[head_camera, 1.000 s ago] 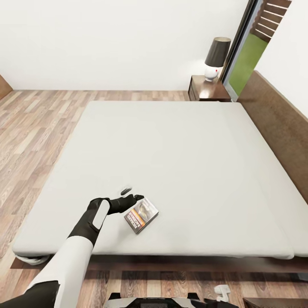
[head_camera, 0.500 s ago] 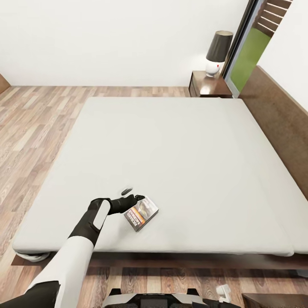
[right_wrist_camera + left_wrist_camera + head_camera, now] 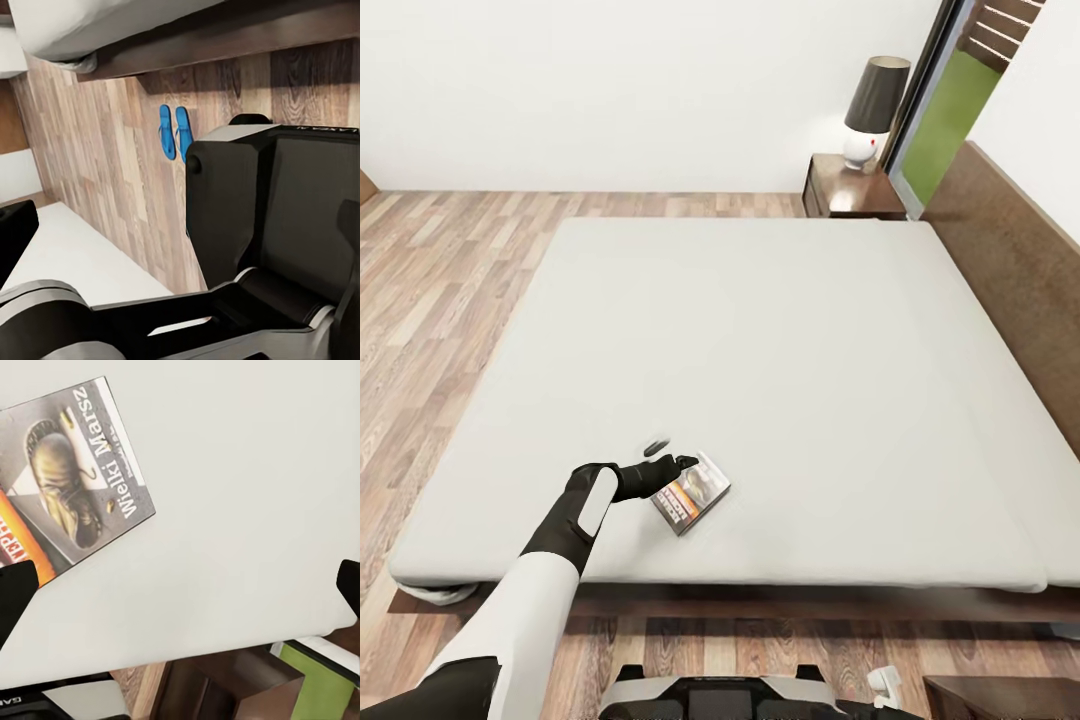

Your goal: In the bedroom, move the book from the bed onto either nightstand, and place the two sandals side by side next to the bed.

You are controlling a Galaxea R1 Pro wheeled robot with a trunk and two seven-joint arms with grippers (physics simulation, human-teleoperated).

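The book (image 3: 692, 492) lies flat on the pale mattress of the bed (image 3: 780, 340), near its front edge. My left gripper (image 3: 668, 454) is open just above the book's far-left edge. In the left wrist view the book (image 3: 67, 487) lies beside one of the fingertips (image 3: 15, 592) of that gripper (image 3: 180, 589), and nothing is held. The two blue sandals (image 3: 174, 133) lie side by side on the wood floor close to a corner of the bed (image 3: 90, 30). My right gripper (image 3: 180, 232) hangs open over my own black base. The nightstand (image 3: 850, 192) stands at the bed's far right corner.
A lamp (image 3: 875, 105) with a dark shade stands on the nightstand, next to the tall window (image 3: 950, 110). The brown headboard (image 3: 1015, 270) runs along the bed's right side. Wood floor (image 3: 440, 290) lies to the left of the bed. A brown wooden corner (image 3: 1000, 697) shows at lower right.
The whole head view has shifted, so the bed sits a little higher in the picture. The book now lies slightly closer to my left fingertips. Both grippers stay open.
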